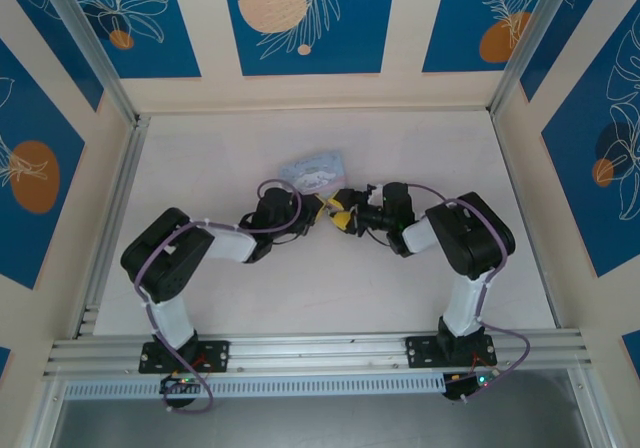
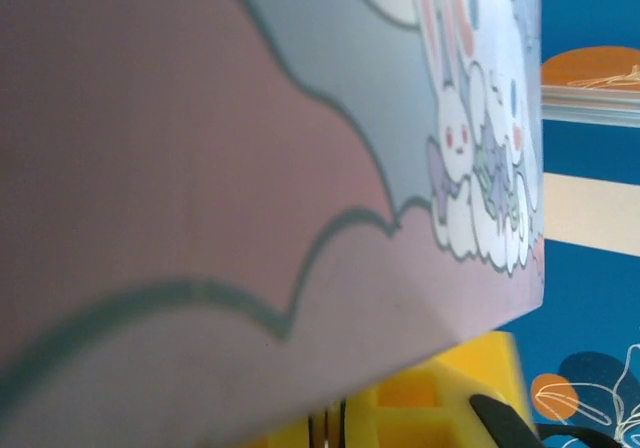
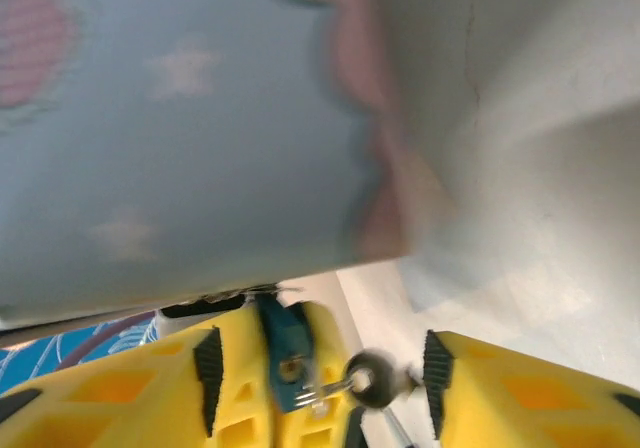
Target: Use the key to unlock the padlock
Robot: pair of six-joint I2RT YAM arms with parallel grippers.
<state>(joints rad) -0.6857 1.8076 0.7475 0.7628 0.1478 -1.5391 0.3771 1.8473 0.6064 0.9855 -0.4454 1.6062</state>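
The left gripper (image 1: 322, 208) seems clamped on the padlock (image 3: 285, 353), mid-table just beside the tin (image 1: 315, 173). The key (image 3: 365, 386) sits at the padlock's base, between the right gripper's (image 1: 343, 219) spread fingers, which stand clear of it.

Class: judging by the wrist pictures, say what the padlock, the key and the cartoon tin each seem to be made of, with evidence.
Padlock: blue-teal coated body, probably painted metal; blur leaves plastic possible. Key: bare grey metal, its round head glinting. Tin: smooth matt printed sheet, likely metal, though card cannot be ruled out.
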